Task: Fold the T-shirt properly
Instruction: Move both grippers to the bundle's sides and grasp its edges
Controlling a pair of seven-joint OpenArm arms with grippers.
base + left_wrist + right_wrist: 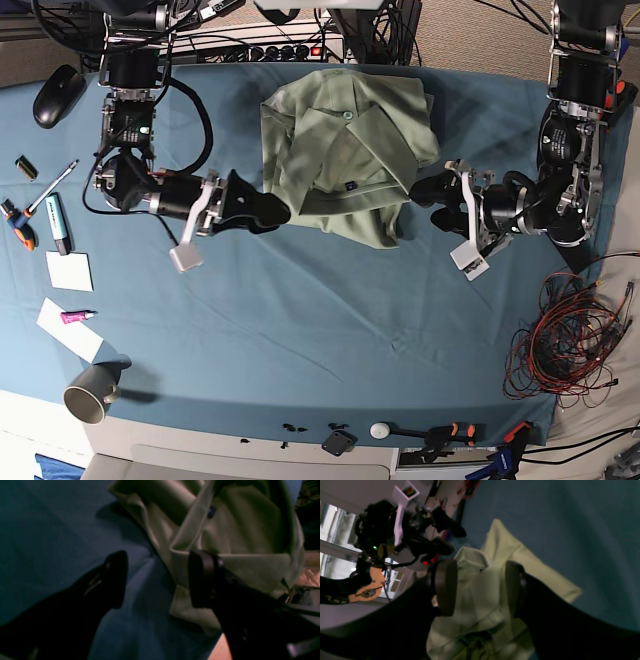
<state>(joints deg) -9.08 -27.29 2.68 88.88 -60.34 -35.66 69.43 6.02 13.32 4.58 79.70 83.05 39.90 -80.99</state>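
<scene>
**Both grippers spread wide at the edges of the half-bundled T-shirt**

Base view: the T-shirt (345,155) lies bunched at the far middle of the tabletop (300,330), which is covered in teal-blue cloth. Its collar is toward the near edge and a small dark label shows near the middle. The right gripper (268,208) reaches in on this view's left side and ends at the shirt's near-left edge. The left gripper (432,195) comes from the other side and ends just beside the shirt's right edge. Only this view takes in the surroundings: a computer mouse (56,93), pens and paper notes at the left edge, a metal cup (92,391) near the front corner, and a tangle of red wires (570,345) at the right.

Left wrist view: the left gripper (157,580) is released, its jaws far apart. One finger (203,580) lies against a folded hem of the T-shirt (240,537); the other stands over bare blue cloth. The dark label is visible up close on the fabric, though blurred.

Right wrist view: the right gripper (481,587) is likewise released, with both fingers spread and the T-shirt (482,592) seen between them; whether they touch it cannot be told. The other arm shows in the background beyond the fabric.
</scene>
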